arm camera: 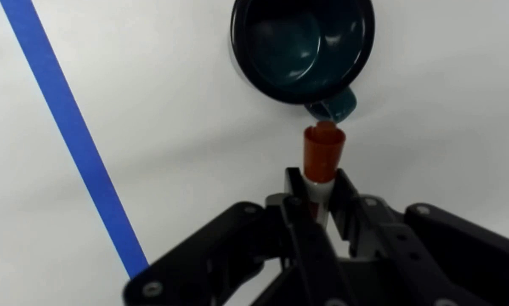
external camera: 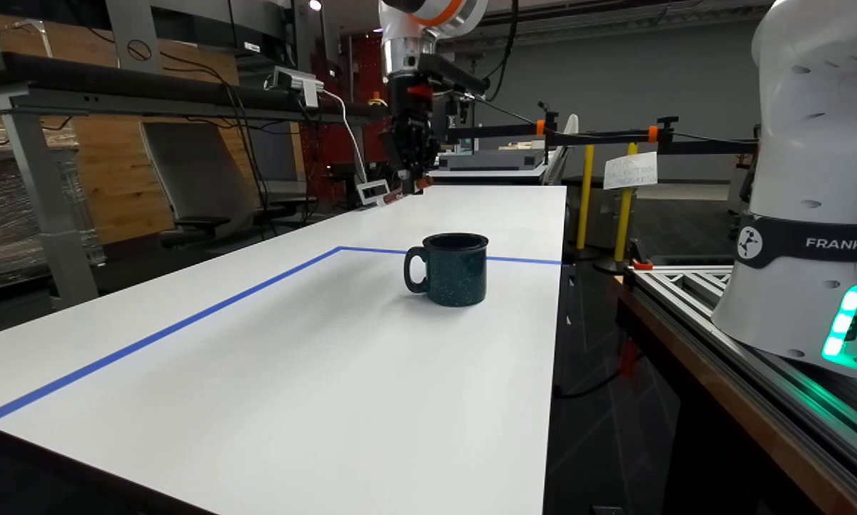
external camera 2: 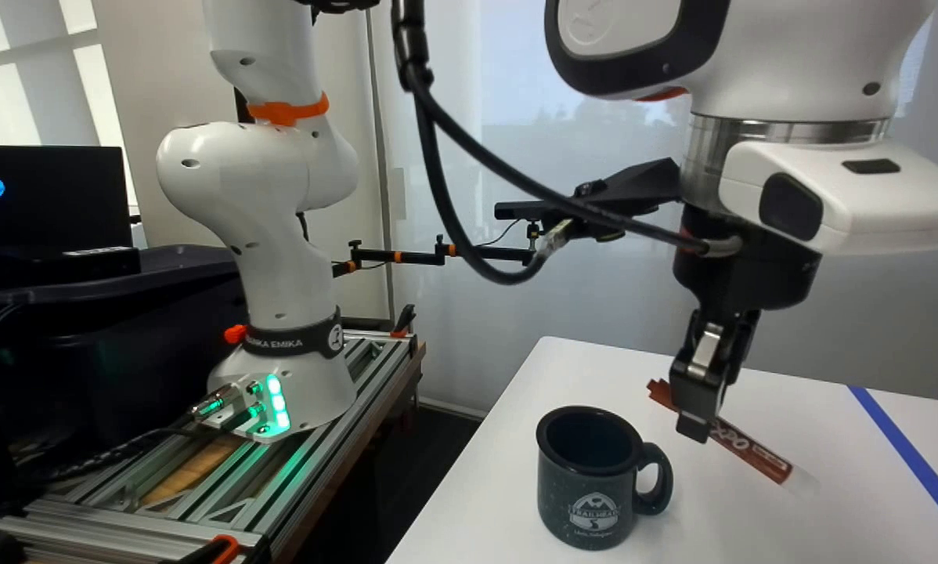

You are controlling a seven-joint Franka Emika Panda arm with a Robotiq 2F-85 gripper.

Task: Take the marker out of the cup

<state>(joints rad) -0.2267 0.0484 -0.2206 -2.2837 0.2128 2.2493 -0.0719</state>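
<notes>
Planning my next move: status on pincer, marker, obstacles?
Pincer closed around marker. Marker outside the cup, in the air. Cup upright on the table, only nearby obstacle seen.

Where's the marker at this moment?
In an exterior view, the marker is right of the cup, outside it and past its handle, clamped in the gripper.

A white tabletop (external camera: 307, 386) with straight strips of blue tape (external camera: 185, 322) and one upright dark teal mug (external camera: 457, 275).
</notes>
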